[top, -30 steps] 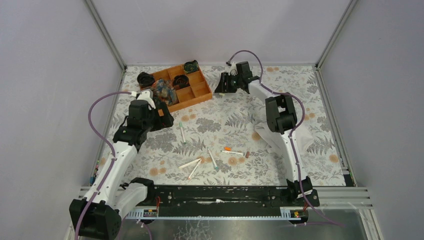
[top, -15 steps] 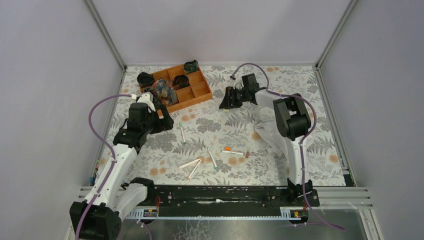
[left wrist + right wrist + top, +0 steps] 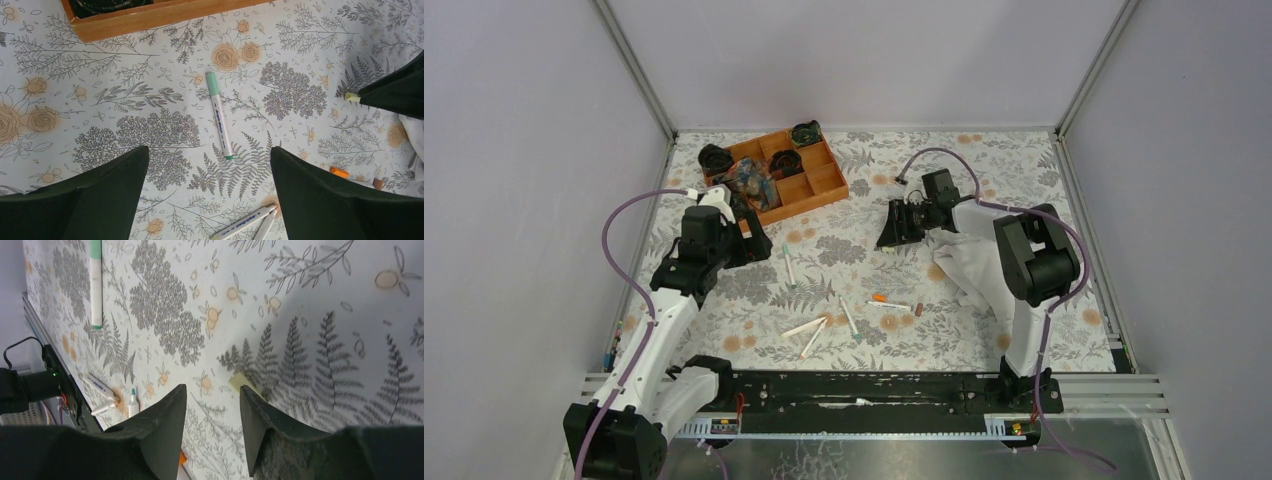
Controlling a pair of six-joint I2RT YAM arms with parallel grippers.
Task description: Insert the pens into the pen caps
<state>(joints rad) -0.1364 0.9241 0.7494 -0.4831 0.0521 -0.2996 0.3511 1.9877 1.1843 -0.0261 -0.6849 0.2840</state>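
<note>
1. The table (image 3: 1024,170) carries a fern-and-flower print cover.
2. A wooden tray (image 3: 819,195) sits at its far left.
3. A green-capped pen (image 3: 219,120) lies near the tray; three more pens (image 3: 805,327) lie mid-table toward the front.
4. Just right of them lie an orange-capped pen (image 3: 892,303) and a brown cap (image 3: 921,309).
5. Crumpled white cloth (image 3: 969,265) lies at the right.

right hand (image 3: 894,232) drawn nearer and rightward, jaws slightly narrower

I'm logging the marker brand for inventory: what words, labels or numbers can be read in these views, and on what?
No text is legible.
Green-ended pen: blue print along the barrel, too blurred to read.
Pens at the left wrist view's bottom edge: blue print, too small to read.
Wooden tray, floral table cover: no text shows.
</note>
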